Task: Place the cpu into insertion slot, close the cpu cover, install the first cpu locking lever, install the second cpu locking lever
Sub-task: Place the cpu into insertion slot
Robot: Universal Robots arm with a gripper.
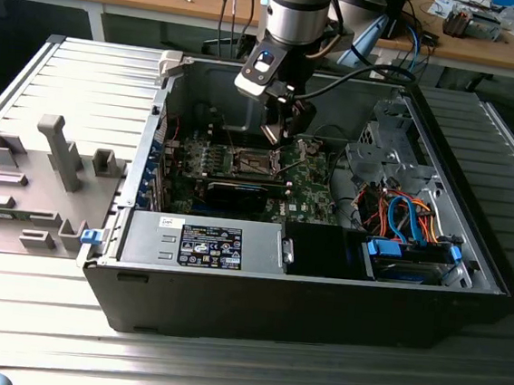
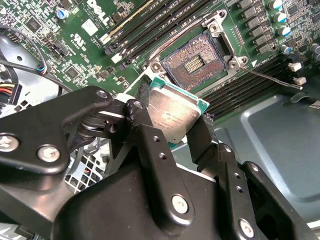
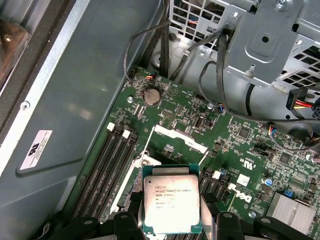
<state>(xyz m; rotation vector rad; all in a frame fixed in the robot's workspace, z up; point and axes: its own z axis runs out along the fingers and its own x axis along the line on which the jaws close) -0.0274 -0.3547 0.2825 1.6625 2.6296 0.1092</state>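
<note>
My gripper [image 1: 279, 133] hangs inside the open computer case, just above the green motherboard [image 1: 314, 187]. It is shut on the cpu [image 2: 175, 112], a flat square chip with a silvery top and green edge, clamped by its sides between the two black fingers [image 2: 149, 142]. The cpu [image 3: 171, 202] is tilted and held in the air. The insertion slot [image 2: 194, 61] lies open a short way past the chip, its dark pin field bare. The cpu cover [image 3: 180, 138] stands raised behind the slot. A thin locking lever [image 2: 272, 79] sticks out to one side.
Memory slots [image 2: 135, 22] run along both sides of the socket. A metal drive cage [image 3: 270, 45] and loose cables [image 3: 210, 75] stand close by. The power supply [image 1: 202, 242] fills the case's near side. A grey fixture [image 1: 50, 164] sits outside at the exterior view's left.
</note>
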